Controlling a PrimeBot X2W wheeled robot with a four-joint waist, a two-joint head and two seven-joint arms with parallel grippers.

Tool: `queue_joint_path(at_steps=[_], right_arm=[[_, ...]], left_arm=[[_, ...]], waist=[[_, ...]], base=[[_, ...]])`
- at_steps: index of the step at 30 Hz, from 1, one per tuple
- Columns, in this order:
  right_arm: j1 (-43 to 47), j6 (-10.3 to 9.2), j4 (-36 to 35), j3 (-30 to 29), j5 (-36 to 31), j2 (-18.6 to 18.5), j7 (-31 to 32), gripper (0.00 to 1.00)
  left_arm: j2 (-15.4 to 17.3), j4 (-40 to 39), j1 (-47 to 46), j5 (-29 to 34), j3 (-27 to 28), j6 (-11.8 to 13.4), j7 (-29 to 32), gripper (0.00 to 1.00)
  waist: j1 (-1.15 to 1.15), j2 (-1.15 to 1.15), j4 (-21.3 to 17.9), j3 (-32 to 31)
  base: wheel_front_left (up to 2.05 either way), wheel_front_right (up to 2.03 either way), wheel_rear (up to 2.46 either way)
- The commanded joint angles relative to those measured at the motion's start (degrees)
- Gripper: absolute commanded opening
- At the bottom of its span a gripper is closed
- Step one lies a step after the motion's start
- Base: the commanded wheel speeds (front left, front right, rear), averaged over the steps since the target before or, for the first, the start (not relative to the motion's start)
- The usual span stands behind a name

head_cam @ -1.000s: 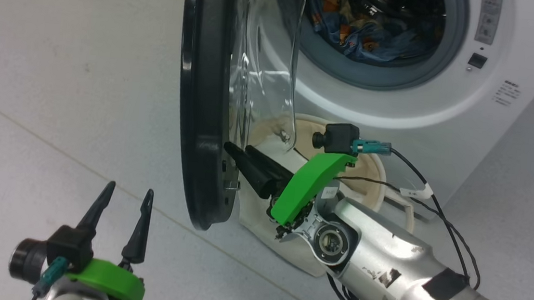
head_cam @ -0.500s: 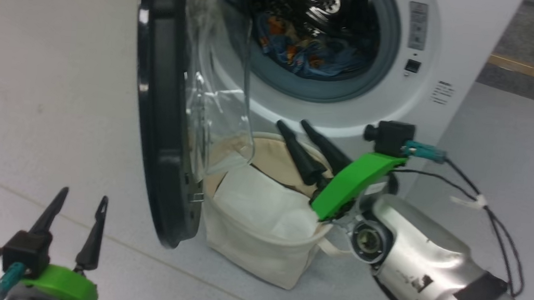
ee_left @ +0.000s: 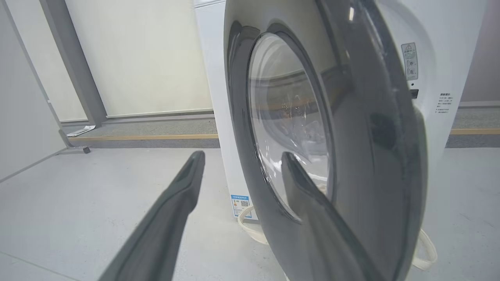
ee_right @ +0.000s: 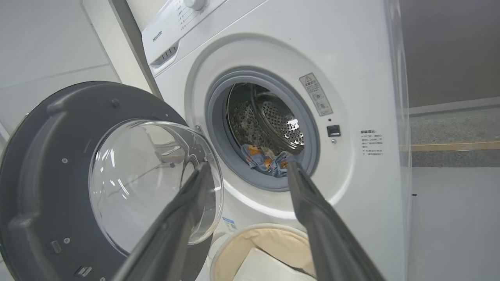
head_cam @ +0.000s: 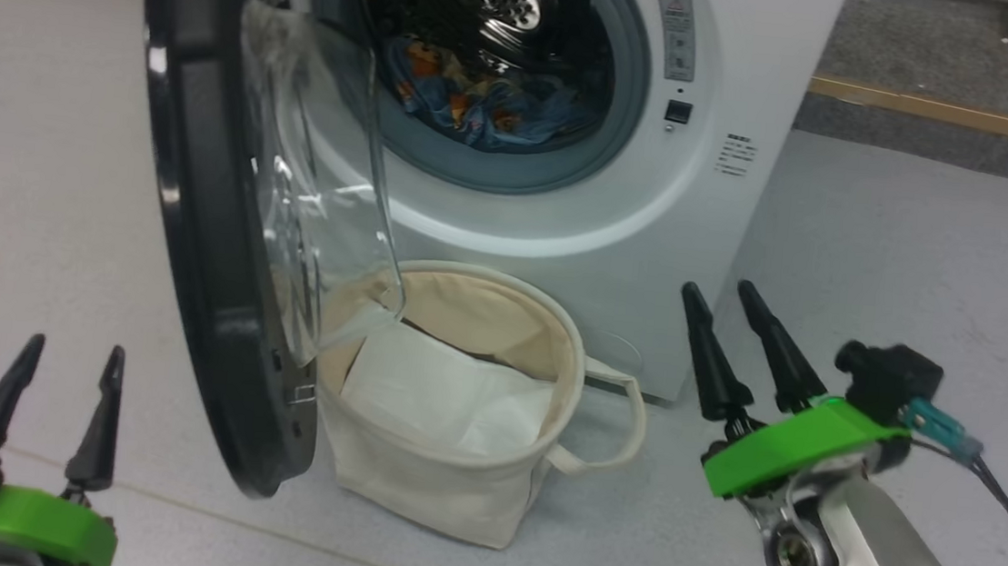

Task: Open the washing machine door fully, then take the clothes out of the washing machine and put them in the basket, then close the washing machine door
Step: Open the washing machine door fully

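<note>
The washing machine door (head_cam: 189, 228), round, black-rimmed, clear-glassed, hangs open between the left gripper (head_cam: 75, 344) and right gripper (head_cam: 718, 286), both spread and empty. Behind stands the round cream canvas basket (head_cam: 431, 486). Farthest, blue orange-printed clothes (head_cam: 483, 103) lie inside the white washing machine (head_cam: 563, 233).

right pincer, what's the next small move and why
Probably move the right pincer further right and back, away from the door and the machine: the door stands open, the pincer is open and empty, and the clothes lie inside the washing machine, none in the basket.
</note>
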Motion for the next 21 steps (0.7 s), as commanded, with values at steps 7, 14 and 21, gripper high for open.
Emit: queue_joint_path(at_steps=[7,14,21], right_arm=[[5.5,0.35,-7.0,-8.3,-10.4,2.6,-0.7,1.0],[9.2,0.35,-8.6,-13.7,-14.7,4.2,-0.7,1.0],[9.4,0.35,-7.4,-13.8,-15.5,5.3,-0.7,1.0]], left_arm=[[4.1,-3.2,-0.6,-2.2,4.3,-0.4,0.1,1.0],[4.6,-3.3,-0.5,-3.3,4.3,-0.7,0.4,1.0],[4.9,-2.9,-0.5,-4.7,3.7,-1.0,0.9,1.0]], waist=[[0.0,0.0,-3.1,0.6],[0.0,0.0,-3.7,0.9],[0.0,0.0,-4.4,1.0]], base=[[0.0,0.0,0.0],[0.0,0.0,0.0],[0.0,0.0,0.0]])
